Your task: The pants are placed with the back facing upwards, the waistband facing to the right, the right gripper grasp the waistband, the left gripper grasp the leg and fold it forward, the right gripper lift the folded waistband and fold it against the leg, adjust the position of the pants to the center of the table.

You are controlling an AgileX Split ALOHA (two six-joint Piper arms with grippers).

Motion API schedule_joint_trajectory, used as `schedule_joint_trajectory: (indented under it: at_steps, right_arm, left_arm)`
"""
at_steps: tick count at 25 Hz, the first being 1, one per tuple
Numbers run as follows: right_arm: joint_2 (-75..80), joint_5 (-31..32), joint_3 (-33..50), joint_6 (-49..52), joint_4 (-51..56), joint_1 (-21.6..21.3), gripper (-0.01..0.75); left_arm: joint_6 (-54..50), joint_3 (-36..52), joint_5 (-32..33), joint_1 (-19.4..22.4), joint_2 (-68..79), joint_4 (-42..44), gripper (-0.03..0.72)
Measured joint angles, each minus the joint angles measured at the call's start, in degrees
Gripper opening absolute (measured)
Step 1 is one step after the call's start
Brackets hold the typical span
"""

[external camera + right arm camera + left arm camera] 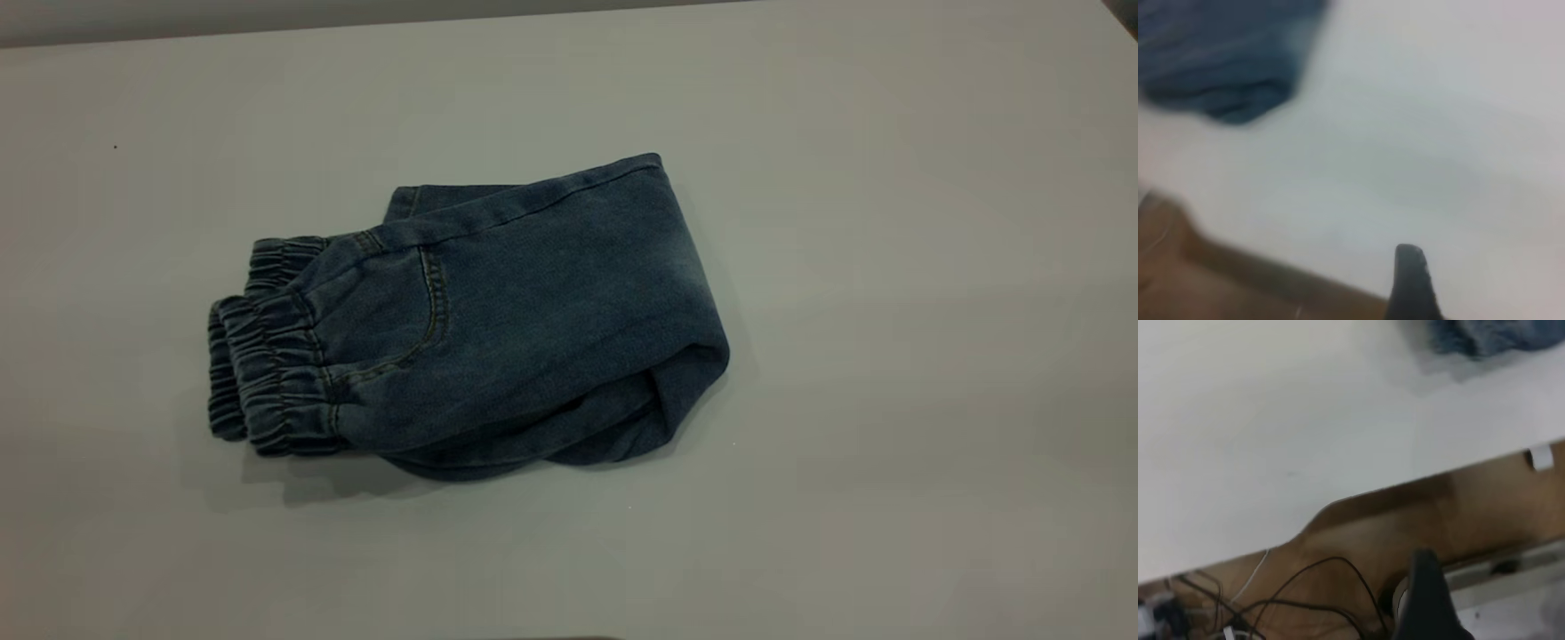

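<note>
The pants (498, 311) lie folded into a compact bundle a little left of the middle of the table (889, 356). Their front faces up, with one stitched front pocket (391, 311) showing. The gathered waistband (267, 373) is at the bundle's left end and the fold at its right end. The printed leg is hidden inside the fold. Neither gripper shows in the exterior view. My left gripper (1426, 600) hangs beyond the table edge, far from the pants (1491, 337). Near the same table edge is my right gripper (1411, 283), also apart from the pants (1225, 60).
Past the table edge (1358, 497) the left wrist view shows a brown floor with black cables (1305, 600) and a pale rail (1511, 573). In the right wrist view, brown floor (1178, 267) lies beyond the same edge.
</note>
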Motion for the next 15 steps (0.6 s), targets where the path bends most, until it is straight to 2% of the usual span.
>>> schedule_joint_trajectory:
  at_steps: [4,6,8,15]
  right_arm:
    - [-1.22,0.00,0.00,0.00,0.00,-11.43,0.433]
    - [-3.12,0.00,0.00,0.00,0.00,-14.83,0.429]
    - [-6.34,0.00,0.00,0.00,0.00,-16.31,0.427]
    - [-10.29,0.20,0.00,0.00,0.00,-16.44,0.426]
  left_arm:
    - [0.00,0.00,0.00,5.15,-2.12,0.05,0.443]
    - [0.00,0.00,0.07,6.42,-4.13,0.05,0.443]
    - [0.00,0.00,0.33,6.77,-6.51,0.05,0.443]
    - [0.00,0.00,0.81,6.77,-14.64,0.00,0.443]
